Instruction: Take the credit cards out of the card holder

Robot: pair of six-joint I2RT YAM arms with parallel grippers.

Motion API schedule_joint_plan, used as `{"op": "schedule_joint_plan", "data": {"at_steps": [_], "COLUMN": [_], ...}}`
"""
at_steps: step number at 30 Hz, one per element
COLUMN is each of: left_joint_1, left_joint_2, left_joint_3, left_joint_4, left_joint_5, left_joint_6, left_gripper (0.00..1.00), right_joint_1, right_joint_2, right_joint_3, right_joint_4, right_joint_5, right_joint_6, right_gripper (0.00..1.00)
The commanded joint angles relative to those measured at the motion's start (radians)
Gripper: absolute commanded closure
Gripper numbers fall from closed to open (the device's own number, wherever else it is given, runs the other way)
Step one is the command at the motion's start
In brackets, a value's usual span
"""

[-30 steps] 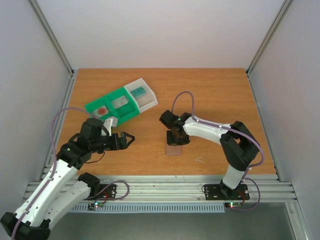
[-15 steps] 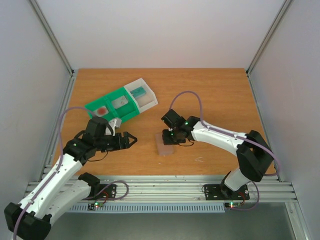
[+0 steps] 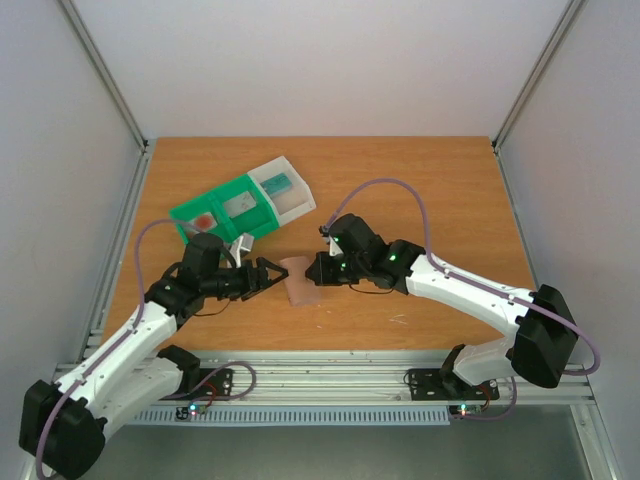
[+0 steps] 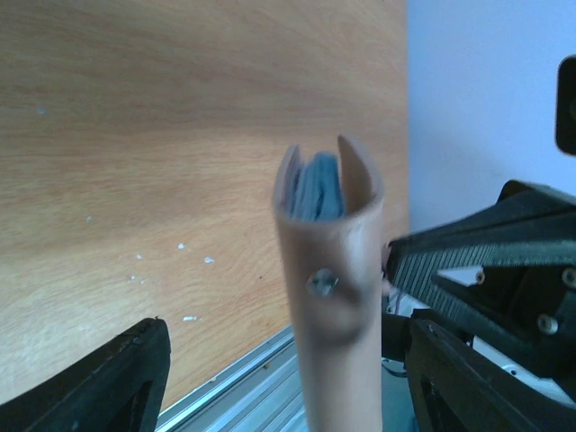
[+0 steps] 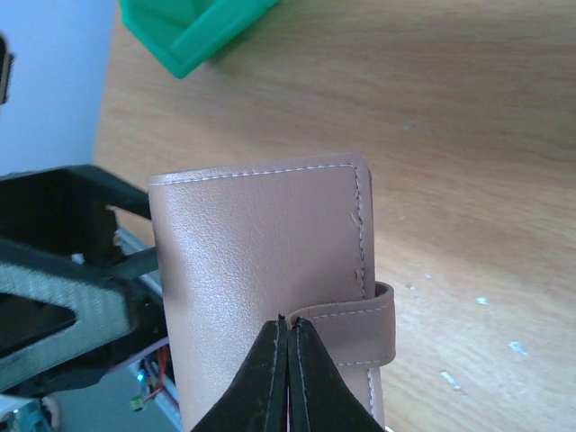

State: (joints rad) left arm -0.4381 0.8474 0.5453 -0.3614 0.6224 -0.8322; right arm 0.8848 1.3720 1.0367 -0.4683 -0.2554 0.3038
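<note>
The card holder is pinkish-tan outside with a strap, and hangs a little above the table. My right gripper is shut on the strap's end. In the left wrist view the holder stands edge-on, with blue-grey lining showing between its two flaps. My left gripper is open, one finger on each side of the holder and a gap at both. A red-blotched credit card and a teal one lie in the tray. I see no cards inside the holder.
A green-and-white compartment tray sits at the back left, just behind my left arm; its green corner shows in the right wrist view. The table's near edge with the aluminium rail lies close below both grippers.
My right arm has carried the holder left and off the table, turning it towards my left gripper. The left gripper has moved right until its fingers straddle the holder, and its jaws have narrowed a little.
</note>
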Motion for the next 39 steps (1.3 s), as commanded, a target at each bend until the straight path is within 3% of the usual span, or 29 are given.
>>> {"op": "schedule_joint_plan", "data": {"at_steps": [1, 7, 13, 15, 23, 27, 29, 33, 39], "left_joint_1": [0.002, 0.001, 0.001, 0.001, 0.001, -0.001, -0.001, -0.001, -0.005], "left_joint_2": [0.035, 0.069, 0.110, 0.129, 0.198, 0.267, 0.317, 0.411, 0.414], "left_joint_3": [-0.002, -0.016, -0.025, -0.026, -0.044, -0.044, -0.037, -0.012, 0.008], "left_joint_4": [0.140, 0.154, 0.167, 0.170, 0.176, 0.205, 0.207, 0.192, 0.138], "left_joint_5": [0.045, 0.042, 0.045, 0.050, 0.039, 0.049, 0.043, 0.035, 0.023], "left_joint_6": [-0.050, -0.054, -0.051, -0.049, -0.021, -0.017, -0.002, 0.034, 0.085], "left_gripper": [0.29, 0.48, 0.92, 0.99, 0.98, 0.84, 0.71, 0.57, 0.40], "right_joint_1": [0.027, 0.032, 0.033, 0.032, 0.032, 0.030, 0.028, 0.006, -0.022], "right_joint_2": [-0.005, 0.014, 0.011, 0.006, -0.015, -0.009, 0.000, 0.005, -0.059], "right_joint_3": [-0.003, 0.002, -0.031, -0.046, -0.110, -0.153, -0.168, -0.206, -0.258], "right_joint_4": [0.096, 0.115, 0.126, 0.124, 0.108, 0.107, 0.108, 0.105, 0.069], "right_joint_5": [-0.051, -0.062, -0.052, -0.038, 0.031, 0.071, 0.085, 0.109, 0.127], "right_joint_6": [0.060, 0.066, 0.071, 0.063, 0.047, 0.050, 0.053, 0.062, 0.064], "right_gripper": [0.99, 0.99, 0.99, 0.99, 0.99, 0.99, 0.99, 0.99, 0.99]}}
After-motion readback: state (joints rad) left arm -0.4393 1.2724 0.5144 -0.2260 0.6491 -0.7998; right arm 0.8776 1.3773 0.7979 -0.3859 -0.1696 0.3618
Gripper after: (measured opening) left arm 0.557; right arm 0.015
